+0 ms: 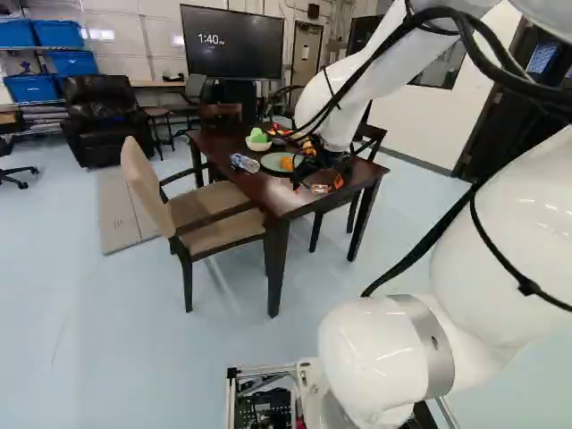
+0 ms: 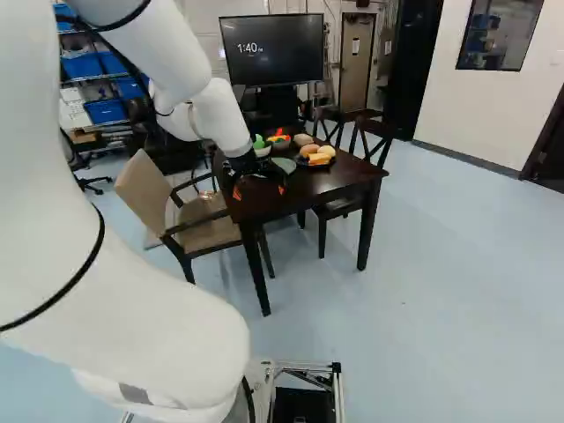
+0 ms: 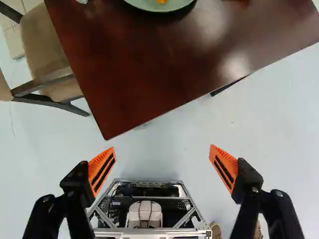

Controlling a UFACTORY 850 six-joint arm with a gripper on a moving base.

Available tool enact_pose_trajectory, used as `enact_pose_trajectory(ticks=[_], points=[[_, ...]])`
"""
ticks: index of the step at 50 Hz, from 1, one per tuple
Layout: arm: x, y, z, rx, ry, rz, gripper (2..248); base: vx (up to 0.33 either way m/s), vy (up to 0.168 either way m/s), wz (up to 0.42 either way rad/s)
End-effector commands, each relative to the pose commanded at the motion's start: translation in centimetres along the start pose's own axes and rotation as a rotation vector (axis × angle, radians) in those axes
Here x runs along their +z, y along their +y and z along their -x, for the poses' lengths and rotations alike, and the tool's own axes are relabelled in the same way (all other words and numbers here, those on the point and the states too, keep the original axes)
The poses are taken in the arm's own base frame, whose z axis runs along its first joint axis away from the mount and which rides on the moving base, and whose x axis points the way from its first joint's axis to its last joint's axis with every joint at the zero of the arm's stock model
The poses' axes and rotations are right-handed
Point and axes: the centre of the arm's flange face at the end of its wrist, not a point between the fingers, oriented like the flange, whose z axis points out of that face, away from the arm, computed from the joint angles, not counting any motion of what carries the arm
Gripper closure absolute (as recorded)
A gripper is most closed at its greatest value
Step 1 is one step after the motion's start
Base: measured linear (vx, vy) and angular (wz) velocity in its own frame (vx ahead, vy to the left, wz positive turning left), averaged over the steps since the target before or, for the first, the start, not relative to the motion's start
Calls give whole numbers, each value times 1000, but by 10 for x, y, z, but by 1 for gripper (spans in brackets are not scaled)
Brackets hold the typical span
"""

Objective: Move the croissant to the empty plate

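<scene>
Showing claw [image 3: 162, 148] spread, gripping nothing, short of the worktop's [image 3: 149, 64] near corner; looking ahead to a possible croissant [image 3: 162, 1], orange, on the green plate [image 3: 175, 7], or farther right to bread [image 2: 319, 159] on the dark plate [image 2: 304, 163]

Pale blue floor [image 2: 458, 308], white wall [image 2: 511, 106], dark table [image 3: 144, 74], tan chair [image 1: 146, 183], black recliner [image 1: 105, 114], probably a window [image 2: 500, 33].

"1:40" [image 1: 211, 39] stands in pale digits on the dark screen [image 1: 246, 58] beyond the surface's [image 2: 308, 187] far edge. It lies nearer the screen's left edge than its right in both base views. Smaller characters follow it, too small to tell. A small sign [image 2: 356, 46] on the door [image 2: 357, 75] is unreadable. The wrist view gives no readable text.
</scene>
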Motion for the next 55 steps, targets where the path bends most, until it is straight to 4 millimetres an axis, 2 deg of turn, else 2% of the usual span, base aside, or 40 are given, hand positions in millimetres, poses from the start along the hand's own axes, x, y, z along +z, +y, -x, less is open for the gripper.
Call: enact_pose_trajectory(ticks=[55], points=[[0,0,0,0,0,0,3,-113,-3,5]])
